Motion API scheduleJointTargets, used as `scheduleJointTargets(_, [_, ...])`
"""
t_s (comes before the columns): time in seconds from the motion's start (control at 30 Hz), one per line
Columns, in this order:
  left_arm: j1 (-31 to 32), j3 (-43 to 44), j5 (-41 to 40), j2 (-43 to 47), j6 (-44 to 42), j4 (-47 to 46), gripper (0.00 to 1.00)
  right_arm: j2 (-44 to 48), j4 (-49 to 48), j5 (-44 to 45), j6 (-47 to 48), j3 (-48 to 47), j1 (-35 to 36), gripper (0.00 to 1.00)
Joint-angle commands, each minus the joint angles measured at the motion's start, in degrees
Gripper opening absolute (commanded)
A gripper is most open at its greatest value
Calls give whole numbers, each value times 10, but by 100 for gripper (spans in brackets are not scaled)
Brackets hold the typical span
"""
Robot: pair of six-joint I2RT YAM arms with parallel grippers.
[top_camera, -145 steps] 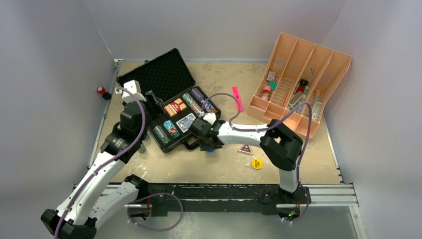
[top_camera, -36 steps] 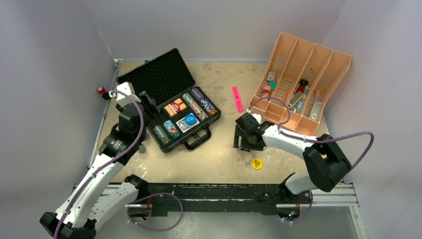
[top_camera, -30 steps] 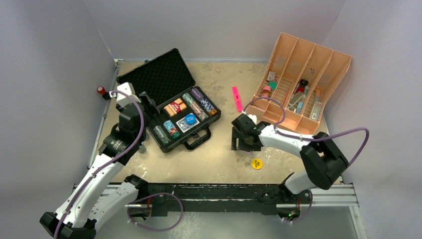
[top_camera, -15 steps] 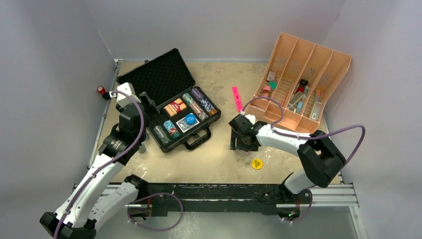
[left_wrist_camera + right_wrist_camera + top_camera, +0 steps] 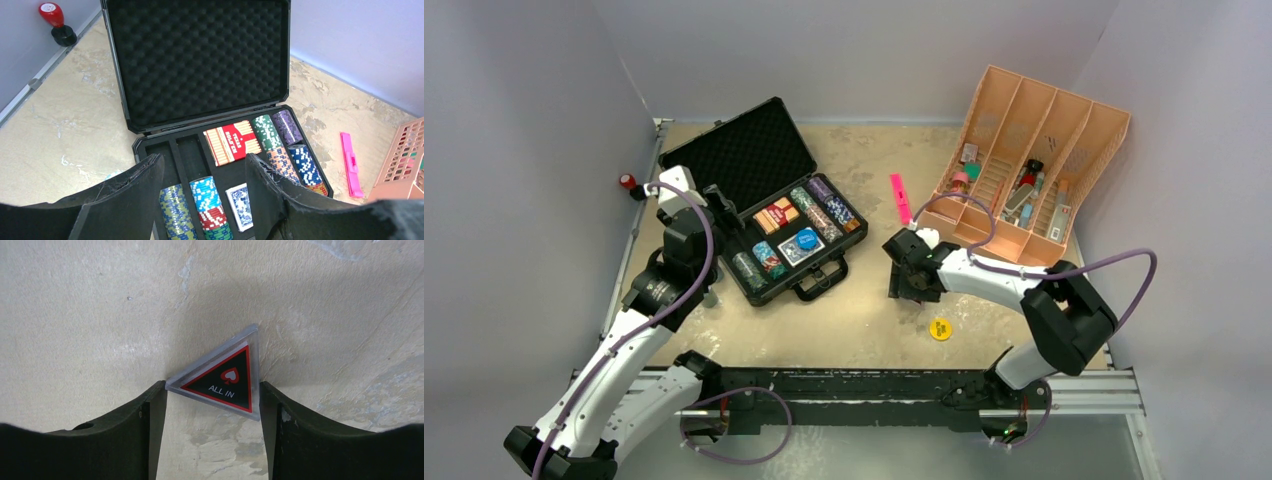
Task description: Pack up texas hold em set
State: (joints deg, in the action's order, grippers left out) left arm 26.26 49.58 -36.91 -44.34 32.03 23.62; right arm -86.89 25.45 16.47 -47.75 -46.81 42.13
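Black right pincer [image 5: 211,392]: closed in on the ALL IN triangle [image 5: 223,380], its jaws held apart only by the triangle's width. One fingertip [image 5: 152,407] meets a pointed corner and the other [image 5: 277,412] lies along a straight edge.
ALL IN triangle: clear-rimmed, black and red, flat on the table [image 5: 90,300] between the fingers; hidden under the pincer in the overhead view.
Around the right pincer: yellow disc [image 5: 940,328] near it on the arm-base side, not touching; pink marker [image 5: 901,197] beyond it; orange tray [image 5: 1114,125] further off to its right.
Case [image 5: 200,55]: well apart to the right pincer's left, lid standing open.
Left pincer [image 5: 202,167]: jaws parted, nothing between them, hovering over the near part of the case.
Ahead of the left pincer: chip stacks [image 5: 280,145], red deck [image 5: 232,142] and blue deck [image 5: 240,199] in the case's slots; a blue disc [image 5: 807,238] lies on the blue deck.
Change from 4.8 s ago: the right pincer was then at the case's handle edge and the triangle lay uncovered; the blue disc was not yet on the deck.
Change over the last half second: the right pincer has barely shifted.
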Motion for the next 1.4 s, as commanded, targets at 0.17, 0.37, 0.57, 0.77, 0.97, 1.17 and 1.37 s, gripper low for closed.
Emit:
scheduleJointTargets(0.17, [-4, 17, -19, 6, -5, -9, 59, 16, -25, 58, 61, -131, 25, 55])
scheduleJointTargets(0.37, [-19, 21, -26, 24, 15, -15, 59, -83, -50, 61, 135, -316, 48, 55])
scheduleJointTargets(0.57, [-36, 6, -39, 62, 27, -23, 59, -183, -115, 49, 212, -474, 66, 54])
scheduleJointTargets(0.77, [-38, 6, -53, 77, 30, -20, 59, -280, -165, 10, 281, -572, 83, 55])
scheduleJointTargets(0.97, [-41, 3, -54, 87, 32, -23, 59, -393, -117, -10, 315, -732, 112, 55])
scheduleJointTargets(1.17, [-41, 4, -50, 85, 30, -22, 59, -440, -96, -17, 308, -753, 117, 56])
scheduleJointTargets(1.37, [-42, 4, -47, 82, 30, -22, 59, -463, -80, -30, 324, -760, 118, 59])
